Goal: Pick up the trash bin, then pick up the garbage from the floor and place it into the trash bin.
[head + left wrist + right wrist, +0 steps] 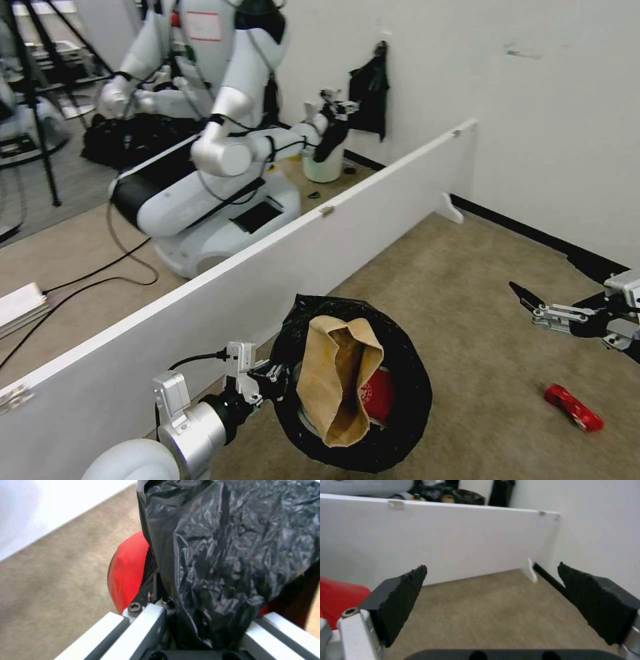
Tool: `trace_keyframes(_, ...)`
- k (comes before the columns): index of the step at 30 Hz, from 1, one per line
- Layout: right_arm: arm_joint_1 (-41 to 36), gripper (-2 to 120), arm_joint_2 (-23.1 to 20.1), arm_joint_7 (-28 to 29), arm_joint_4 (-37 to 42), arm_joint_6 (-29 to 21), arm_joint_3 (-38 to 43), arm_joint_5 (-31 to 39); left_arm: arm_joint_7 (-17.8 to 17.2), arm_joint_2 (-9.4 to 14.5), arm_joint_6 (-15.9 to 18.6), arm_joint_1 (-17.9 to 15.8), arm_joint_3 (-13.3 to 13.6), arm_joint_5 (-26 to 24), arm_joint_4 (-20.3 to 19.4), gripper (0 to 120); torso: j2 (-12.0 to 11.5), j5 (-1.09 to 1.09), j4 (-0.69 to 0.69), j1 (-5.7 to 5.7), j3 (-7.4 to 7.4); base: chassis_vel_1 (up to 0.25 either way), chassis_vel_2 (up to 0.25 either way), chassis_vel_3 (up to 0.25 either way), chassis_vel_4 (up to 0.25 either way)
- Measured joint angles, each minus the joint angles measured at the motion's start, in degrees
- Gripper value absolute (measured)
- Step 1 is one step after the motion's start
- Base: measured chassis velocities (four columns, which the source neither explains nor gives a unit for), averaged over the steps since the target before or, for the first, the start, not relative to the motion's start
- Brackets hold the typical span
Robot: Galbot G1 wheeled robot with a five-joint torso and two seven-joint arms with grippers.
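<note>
The left tool (270,373) is gripping the trash bin (400,413) by its rim at 9 o'clock, holding it above the floor (467,293). A tan paper bag (337,377) is sticking out of it. The right tool (560,303) is hovering released at 3 o'clock, with a red can (573,407) lying on the floor at 3 o'clock of the bin.
</note>
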Motion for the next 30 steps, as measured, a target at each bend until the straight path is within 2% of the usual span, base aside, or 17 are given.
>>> trace_keyframes(4, -0.1, 100, 0.3, 0.0, 0.29, 0.12, 0.02, 0.0, 0.0, 0.04, -0.02, 0.1, 0.02, -0.04, -0.04, 0, 0.0, 0.0, -0.03, 0.0, 0.0, -0.109, -0.098, -0.103, -0.11)
trace_keyframes(7, -0.15, 100, 0.68, 0.0, 0.52, 0.35, 0.02, -0.03, -0.01, 0.12, -0.05, 0.32, 0.0, -0.08, -0.2, 0, 0.0, 0.0, 0.01, 0.0, 0.0, -0.043, -0.048, -0.058, -0.032)
trace_keyframes(9, -0.12, 100, 0.92, -0.09, 0.59, 0.68, -0.01, -0.19, -0.05, 0.28, -0.07, 0.59, -0.13, -0.16, -0.4, 0, 0.0, 0.0, 0.06, 0.0, 0.0, 0.0, 0.0, 0.0, 0.0)
trace_keyframes(25, -0.31, 100, 1.72, -0.83, 1.36, 0.1, -0.24, -0.42, -0.09, 0.84, -0.16, 0.88, -0.36, -0.58, -0.6, 0, 0.0, -0.01, 0.02, 0.0, 0.0, 0.0, 0.0, 0.0, 0.0)
trace_keyframes(30, -0.24, 100, 1.64, -0.83, 1.28, -0.01, -0.27, -0.33, -0.09, 0.94, -0.16, 0.85, -0.42, -0.75, -0.63, 0, 0.0, 0.0, 0.02, 0.0, 0.0, -0.083, -0.08, 0.088, 0.082)
